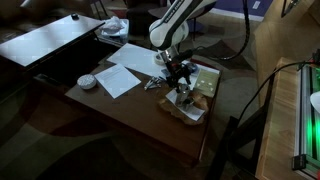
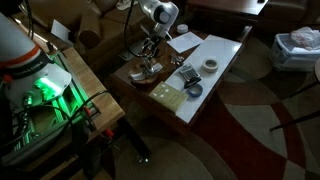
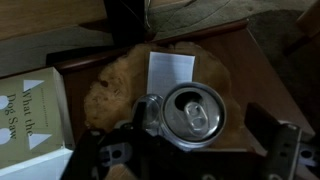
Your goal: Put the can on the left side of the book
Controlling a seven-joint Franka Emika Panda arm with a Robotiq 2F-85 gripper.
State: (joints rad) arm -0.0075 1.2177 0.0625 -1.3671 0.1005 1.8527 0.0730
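Note:
In the wrist view the silvery can (image 3: 193,112) stands upright, seen from above with its pull tab, on a tan mat. My gripper (image 3: 205,128) is open around it: the left finger and the right finger both stand apart from it. The book (image 3: 30,120), with a yellowish-green cover, lies at the left edge of this view, beside the can. In both exterior views the gripper (image 1: 180,78) (image 2: 150,60) hangs low over the table, with the can (image 1: 183,96) under it and the book (image 1: 207,80) (image 2: 170,97) close by.
A white paper sheet (image 1: 118,77), a flat white disc (image 1: 88,81), a dark calculator-like slab (image 2: 187,75) and a pale tape roll (image 2: 211,65) lie on the wooden table (image 1: 150,115). A small white card (image 3: 172,70) lies just beyond the can.

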